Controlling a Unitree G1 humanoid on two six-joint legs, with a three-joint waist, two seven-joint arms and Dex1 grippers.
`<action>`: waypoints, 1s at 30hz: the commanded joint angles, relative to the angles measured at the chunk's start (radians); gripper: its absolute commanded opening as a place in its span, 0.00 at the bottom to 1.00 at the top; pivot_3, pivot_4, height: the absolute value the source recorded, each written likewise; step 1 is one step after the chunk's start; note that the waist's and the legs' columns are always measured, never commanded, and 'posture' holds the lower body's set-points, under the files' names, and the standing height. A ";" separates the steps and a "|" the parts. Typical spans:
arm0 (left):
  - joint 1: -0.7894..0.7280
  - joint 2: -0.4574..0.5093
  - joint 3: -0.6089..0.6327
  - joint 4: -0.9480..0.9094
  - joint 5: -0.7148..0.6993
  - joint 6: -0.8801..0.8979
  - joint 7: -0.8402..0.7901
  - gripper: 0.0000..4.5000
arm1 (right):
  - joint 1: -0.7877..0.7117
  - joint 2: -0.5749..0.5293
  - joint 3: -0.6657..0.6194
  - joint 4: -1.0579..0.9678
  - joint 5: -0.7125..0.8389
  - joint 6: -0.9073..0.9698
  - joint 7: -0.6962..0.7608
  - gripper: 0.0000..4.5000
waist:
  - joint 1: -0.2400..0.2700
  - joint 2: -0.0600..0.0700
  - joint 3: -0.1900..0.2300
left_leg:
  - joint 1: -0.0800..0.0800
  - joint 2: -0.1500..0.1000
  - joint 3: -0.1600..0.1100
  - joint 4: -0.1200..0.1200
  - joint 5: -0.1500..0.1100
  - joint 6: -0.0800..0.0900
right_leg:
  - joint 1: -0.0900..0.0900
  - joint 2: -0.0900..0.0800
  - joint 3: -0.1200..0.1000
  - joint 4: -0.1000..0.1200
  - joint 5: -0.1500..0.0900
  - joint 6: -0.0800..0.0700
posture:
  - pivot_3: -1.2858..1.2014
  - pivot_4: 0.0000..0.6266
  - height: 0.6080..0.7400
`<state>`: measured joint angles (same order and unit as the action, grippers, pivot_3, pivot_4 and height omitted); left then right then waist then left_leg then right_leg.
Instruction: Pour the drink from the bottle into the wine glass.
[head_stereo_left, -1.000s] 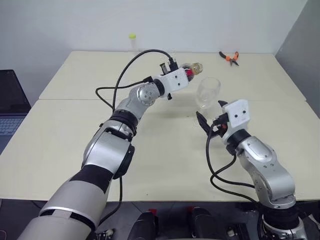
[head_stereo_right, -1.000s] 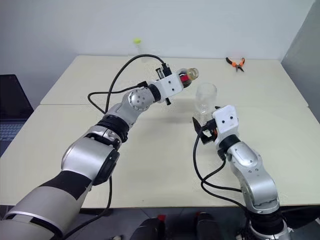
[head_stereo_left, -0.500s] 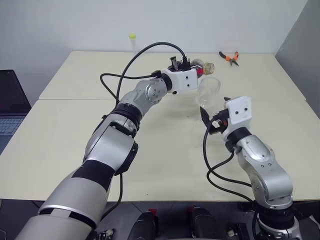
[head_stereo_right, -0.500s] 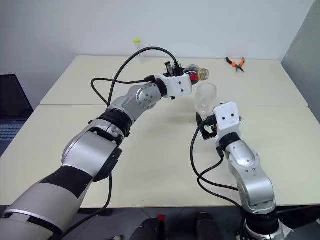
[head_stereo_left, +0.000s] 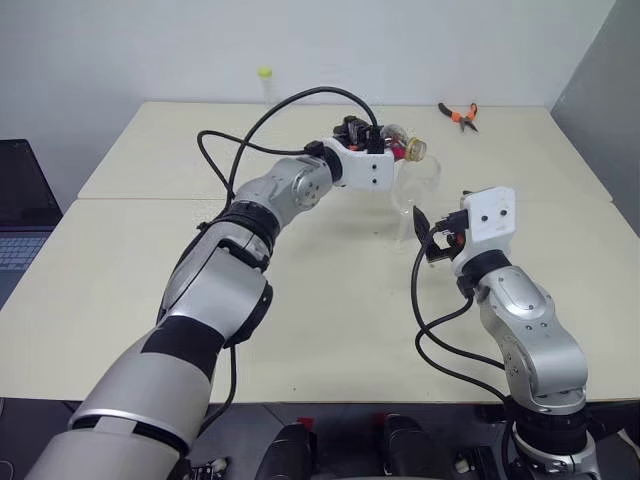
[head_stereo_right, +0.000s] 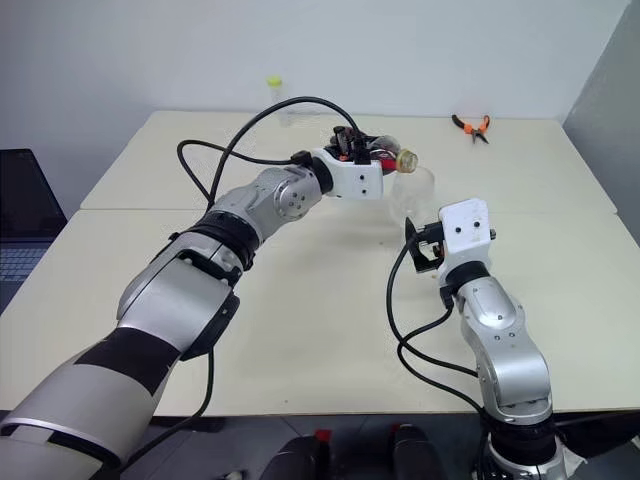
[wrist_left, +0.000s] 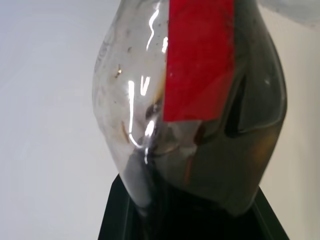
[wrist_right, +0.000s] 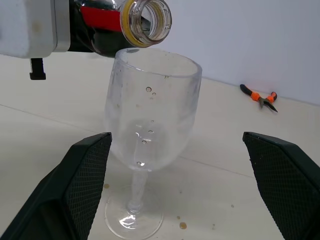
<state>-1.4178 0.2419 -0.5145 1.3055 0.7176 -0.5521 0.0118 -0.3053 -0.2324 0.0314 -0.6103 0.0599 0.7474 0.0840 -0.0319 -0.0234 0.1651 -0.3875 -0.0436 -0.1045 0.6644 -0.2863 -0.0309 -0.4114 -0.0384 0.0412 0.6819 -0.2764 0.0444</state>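
1. The bottle is held by the left gripper above the middle of the table, towards its far edge. It is laid close to level, neck pointing towards the table's right side. Judged reason: a pouring attitude.
2. In the left wrist view the jaws are seen clamped on the belly of the bottle, below the red label band. The drink is seen as dark liquid pooled along one side of the belly, consistent with a tilted bottle.
3. The open mouth of the bottle, with its yellow ring, is seen in the right wrist view just above the far rim of the wine glass. No cap is seen on it. No stream is seen leaving the mouth.
4. The wine glass is stood upright on its foot, right of the table's centre and just under the mouth. A few droplets are noted on the bowl wall; no pooled drink is seen. Judged: pouring barely begun, if at all.
5. The right gripper is held at stem height beside the glass, fingers spread wide. The glass is flanked, not touched. Judged purpose: steadying.
6. Risk judged: drink missing the rim, since brown spots are noted by the foot.
7. Orange-handled pliers lie near the far right corner.
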 joint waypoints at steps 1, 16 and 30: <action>-0.067 0.016 -0.017 -0.018 0.023 -0.011 0.052 0.17 | -0.015 0.001 -0.016 -0.037 0.006 -0.004 0.009 1.00 | 0.000 0.000 0.000 | 0.000 0.000 0.000 0.000 0.000 0.000 | 0.000 0.000 0.000 0.000 0.000 0.000 | 0.52 0.24 1.00; -0.085 0.030 -0.042 -0.004 0.049 -0.006 0.078 0.17 | -0.006 0.000 -0.022 -0.096 0.065 -0.026 0.076 1.00 | 0.000 0.000 0.000 | -0.002 0.000 0.000 0.000 0.000 0.000 | -0.001 0.000 0.000 0.000 0.000 0.000 | 0.52 0.24 1.00; -0.090 0.041 -0.071 -0.003 0.076 -0.014 0.100 0.17 | -0.008 -0.006 -0.012 -0.101 0.078 0.005 0.082 1.00 | 0.000 0.000 0.000 | -0.011 0.000 0.000 0.005 0.000 0.000 | -0.011 0.000 0.000 0.007 0.000 0.000 | 0.52 0.24 1.00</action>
<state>-1.4544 0.2718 -0.5843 1.3148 0.7912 -0.5563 0.0822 -0.3031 -0.2326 0.0237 -0.6660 0.1370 0.7548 0.1678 -0.0324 -0.0234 0.1651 -0.3989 -0.0440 -0.1044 0.6700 -0.2861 -0.0312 -0.4228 -0.0388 0.0412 0.6892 -0.2764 0.0443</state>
